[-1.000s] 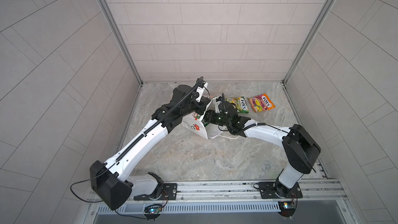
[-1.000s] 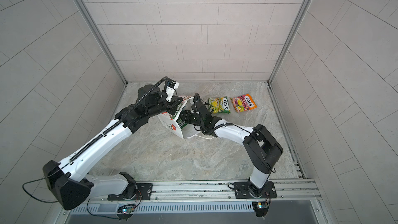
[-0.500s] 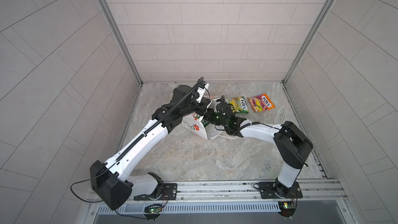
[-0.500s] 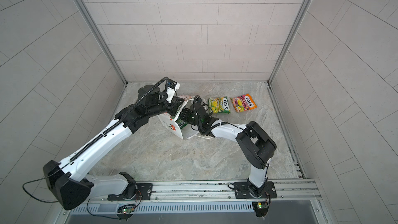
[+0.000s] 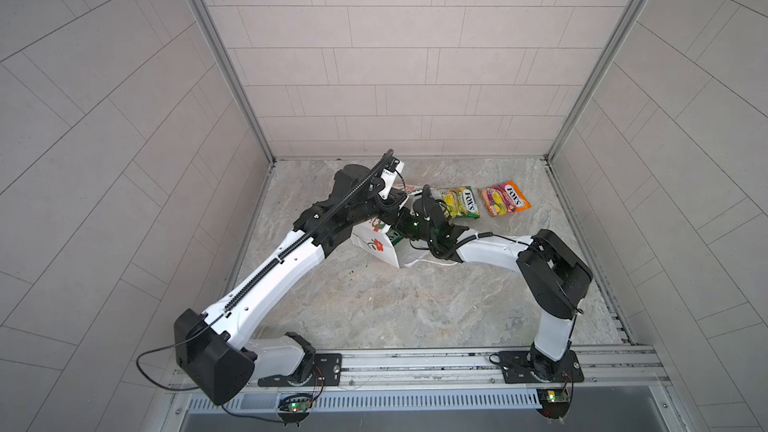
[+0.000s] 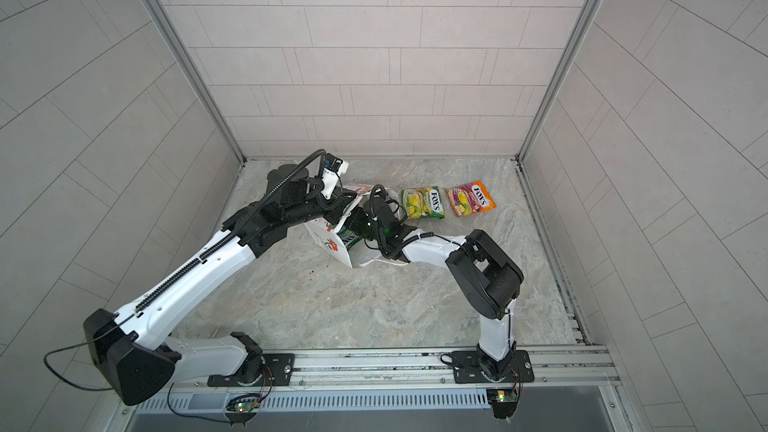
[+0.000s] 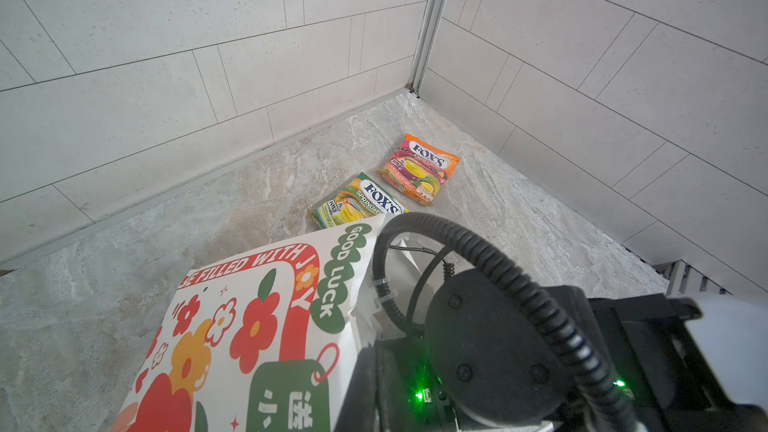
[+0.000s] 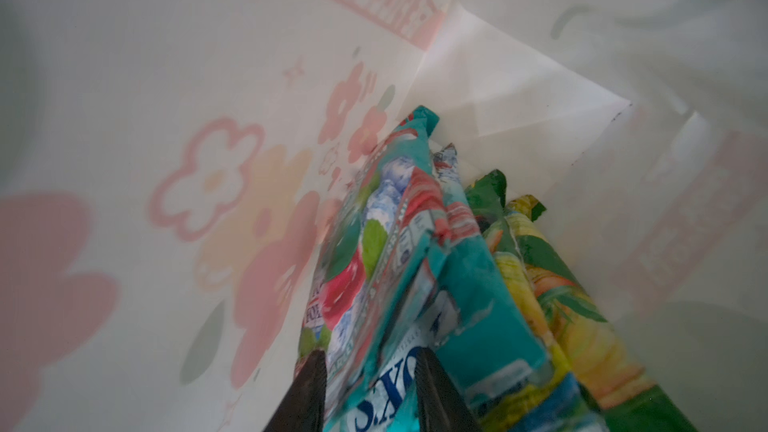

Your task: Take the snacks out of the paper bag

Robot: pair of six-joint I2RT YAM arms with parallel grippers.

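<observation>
The paper bag (image 5: 376,243) (image 6: 330,243) (image 7: 249,317) lies tilted on the stone floor with its mouth toward the right. My left gripper is shut on its upper rim, hidden under the left wrist (image 5: 365,201). My right gripper (image 8: 368,353) is deep inside the bag, open, its two black fingers either side of a teal snack (image 8: 374,243). A second teal packet (image 8: 469,276) and green-yellow packets (image 8: 561,305) stand beside it. Outside the bag, a green-yellow snack (image 5: 459,201) (image 6: 424,208) (image 7: 359,201) and an orange-pink one (image 5: 503,198) (image 6: 471,199) (image 7: 419,168) lie flat.
Tiled walls close in the floor on three sides, with the back wall (image 5: 395,135) just behind the bag and packets. A metal rail (image 5: 415,361) carries both arm bases at the front. The bag's white cord handle (image 5: 432,261) trails under the right forearm.
The right arm has pushed further left into the bag, its elbow swinging in, and its jaws have widened a little. The left arm and the bag have stayed put.
</observation>
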